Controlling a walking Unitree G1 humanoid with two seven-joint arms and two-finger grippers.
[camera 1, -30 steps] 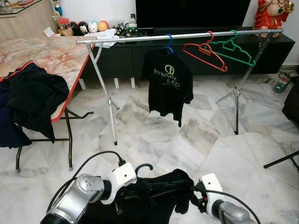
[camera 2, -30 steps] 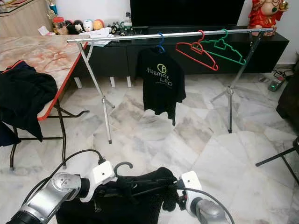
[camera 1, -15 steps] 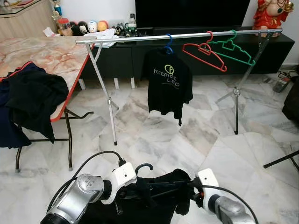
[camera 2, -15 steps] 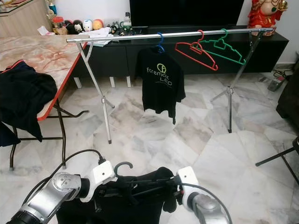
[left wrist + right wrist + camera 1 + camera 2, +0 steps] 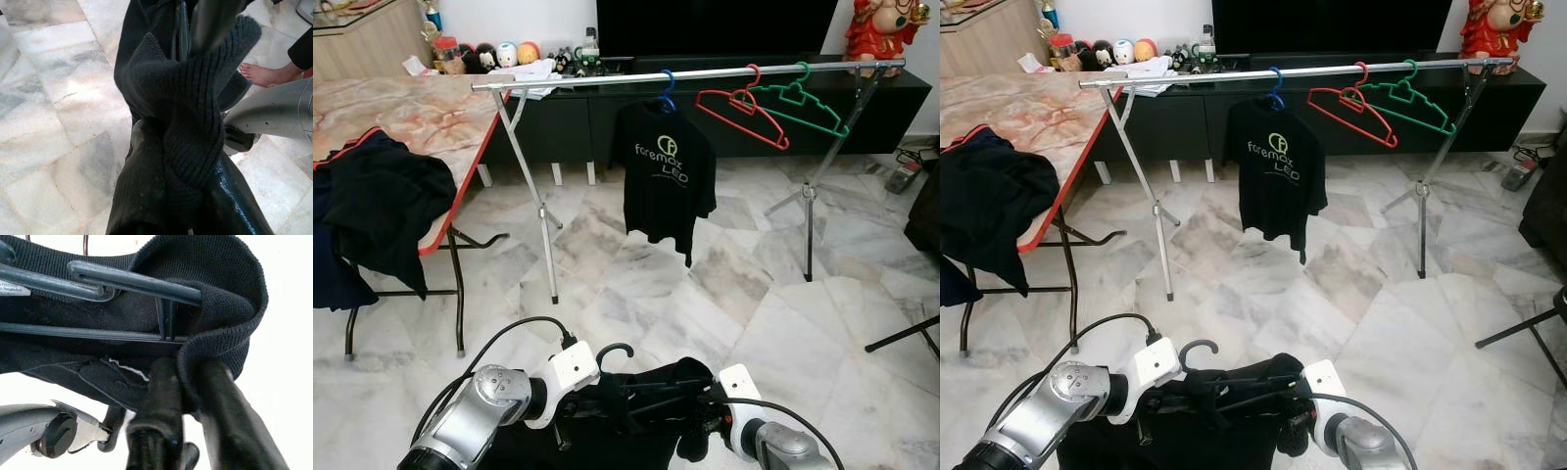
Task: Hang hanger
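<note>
Low in front of me, both grippers hold a black hanger (image 5: 646,390) with a black garment (image 5: 636,431) draped on it; its hook (image 5: 612,350) points up. My left gripper (image 5: 605,399) is shut on the hanger near the hook, its fingers wrapped in cloth (image 5: 186,112). In the right wrist view, my right gripper (image 5: 188,367) is shut on the garment's ribbed collar (image 5: 220,298), just under the hanger's bars (image 5: 132,281). Ahead stands a silver rack rail (image 5: 685,76) carrying a black printed T-shirt (image 5: 668,176), a red hanger (image 5: 744,113) and a green hanger (image 5: 800,103).
A marble-topped folding table (image 5: 421,117) with dark clothes (image 5: 382,215) draped over its edge stands on the left. A black TV cabinet (image 5: 724,108) lies behind the rack. A person's bare foot (image 5: 264,73) is on the floor near me. Open marble floor (image 5: 636,284) lies before the rack.
My right gripper has slid left along the garment, closer to the left gripper. The left arm, the hanger and the rack have stayed put.
</note>
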